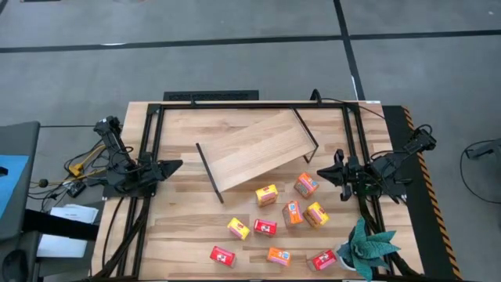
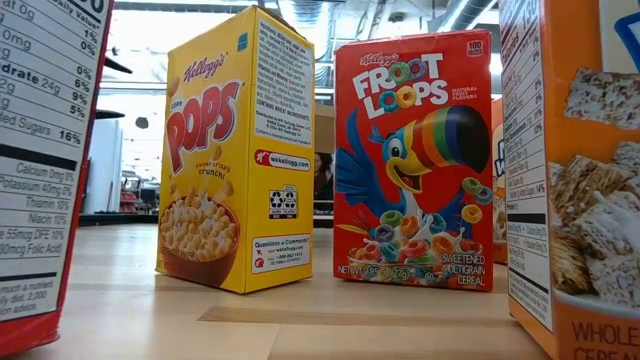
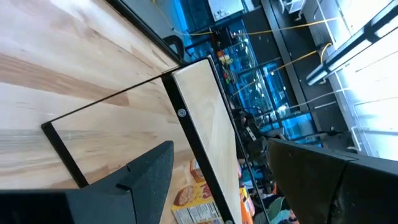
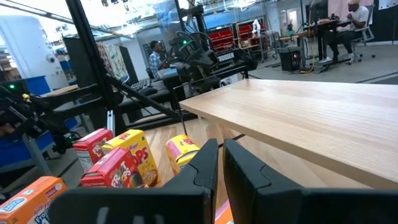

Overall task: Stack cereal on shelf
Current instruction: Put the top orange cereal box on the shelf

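Right now the shelf [image 1: 254, 149] lies mid-frame, long axis slanting up toward the right, nothing on it; cereal [image 1: 266, 194] boxes scatter below. Left claw [image 1: 174, 165] released, right claw [image 1: 322, 171] clenched empty.

"Pops" yellow box [image 2: 236, 150], "Froot Loops" red box [image 2: 414, 160]

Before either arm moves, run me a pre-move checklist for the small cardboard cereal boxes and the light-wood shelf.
1. Light-wood shelf board with black rod frames bare on top: ok.
2. Shelf square to the wooden tabletop: not ok, it sits angled.
3. Nine small orange, yellow and red cereal boxes on the tabletop: ok, none stacked.
4. Left gripper open, empty, beside the shelf's left end: ok.
5. Right gripper shut, holding nothing, by the shelf's right end: not ok for grasping.
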Robot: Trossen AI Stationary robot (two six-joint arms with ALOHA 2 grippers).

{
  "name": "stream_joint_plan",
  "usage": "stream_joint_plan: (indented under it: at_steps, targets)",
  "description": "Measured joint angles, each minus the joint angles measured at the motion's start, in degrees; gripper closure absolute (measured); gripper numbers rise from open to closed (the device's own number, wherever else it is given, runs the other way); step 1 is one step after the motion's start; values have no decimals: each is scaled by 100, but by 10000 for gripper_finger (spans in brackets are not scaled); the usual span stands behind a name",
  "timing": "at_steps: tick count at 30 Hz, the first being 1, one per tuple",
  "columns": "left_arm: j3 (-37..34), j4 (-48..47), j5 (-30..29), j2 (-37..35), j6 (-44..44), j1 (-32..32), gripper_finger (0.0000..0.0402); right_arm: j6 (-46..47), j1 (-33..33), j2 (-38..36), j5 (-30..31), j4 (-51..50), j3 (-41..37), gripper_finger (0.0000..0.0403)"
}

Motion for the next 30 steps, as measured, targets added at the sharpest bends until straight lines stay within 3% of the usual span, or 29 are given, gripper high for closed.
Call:
stream_joint_plan:
  at_steps: [12, 21, 25, 30]
  targets:
    - [0, -114, -142, 0, 102, 322, 152, 1681, -197, 0, 234, 24, 0, 351]
    - [0, -262, -137, 0, 103, 533, 152, 1806, -233, 4, 193, 341, 123, 351]
    - [0, -261, -131, 0, 102, 549, 152, 1408, -242, 2, 87, 666, 483, 349]
    - [0, -260, -129, 0, 61, 553, 152, 910, -256, 190, -48, -99, 1446, 301]
